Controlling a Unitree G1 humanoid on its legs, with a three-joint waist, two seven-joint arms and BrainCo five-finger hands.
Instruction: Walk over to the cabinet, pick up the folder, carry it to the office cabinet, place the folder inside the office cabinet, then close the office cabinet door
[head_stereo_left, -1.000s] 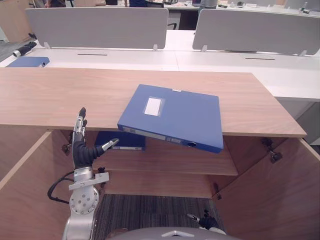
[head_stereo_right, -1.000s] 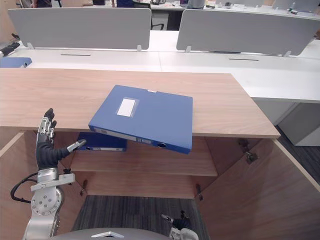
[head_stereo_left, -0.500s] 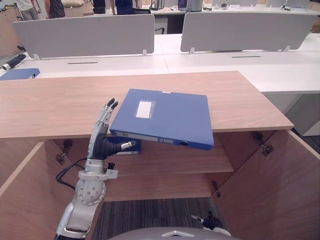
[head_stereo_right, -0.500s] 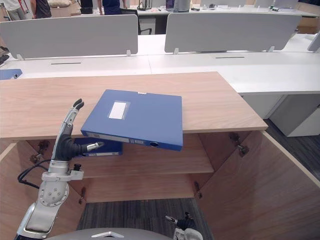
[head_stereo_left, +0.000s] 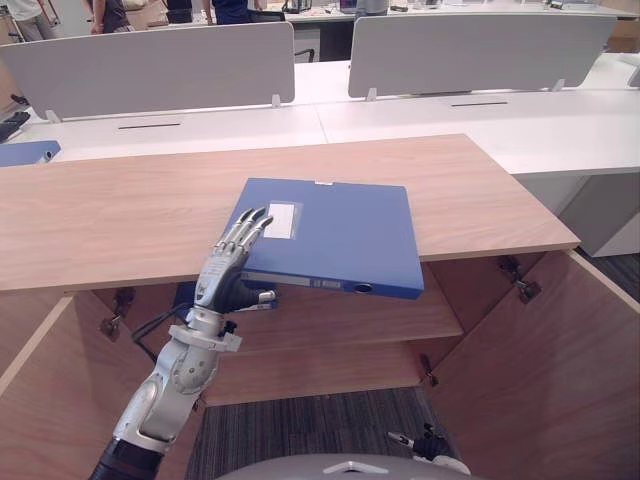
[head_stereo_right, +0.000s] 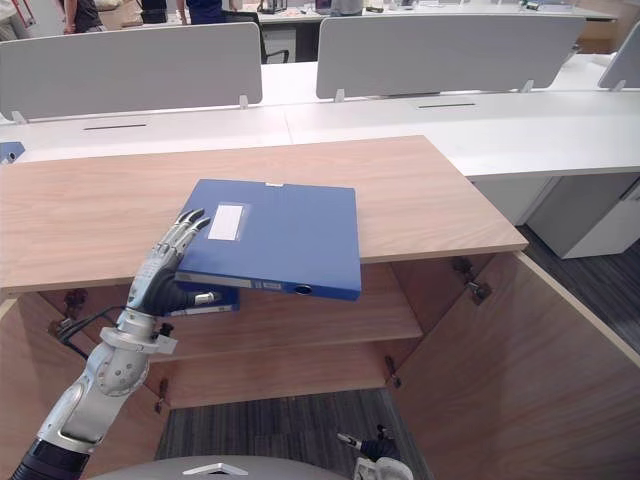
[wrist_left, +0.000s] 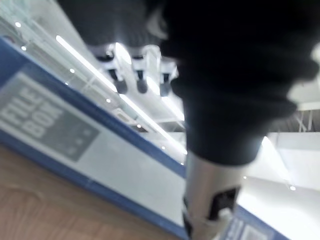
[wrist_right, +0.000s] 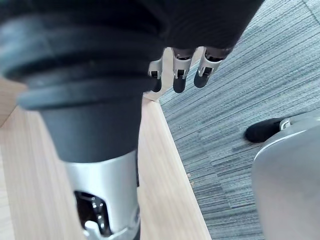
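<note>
I see the cabinet (head_stereo_left: 120, 215) standing open, its door (head_stereo_left: 540, 370) swung wide. Inside it, a shelf (head_stereo_left: 400, 320) carries a second folder (head_stereo_right: 228, 298), blue, lying flat at the left. The cabinet is pale wood grain, with a broad flat top.

The folder (head_stereo_left: 335, 235) lies flat on that top at the front edge, spine overhanging the opening. It is a stiff blue box file with a pale label (head_stereo_left: 282, 220) on its cover and a round hole in the spine.

My left hand (head_stereo_left: 228, 272) has straight fingers lying at the folder's left corner, thumb out below the spine, gripping nothing. My right hand (wrist_right: 178, 75) hangs relaxed and empty over grey carpet (wrist_right: 250, 90) beside the door.
</note>
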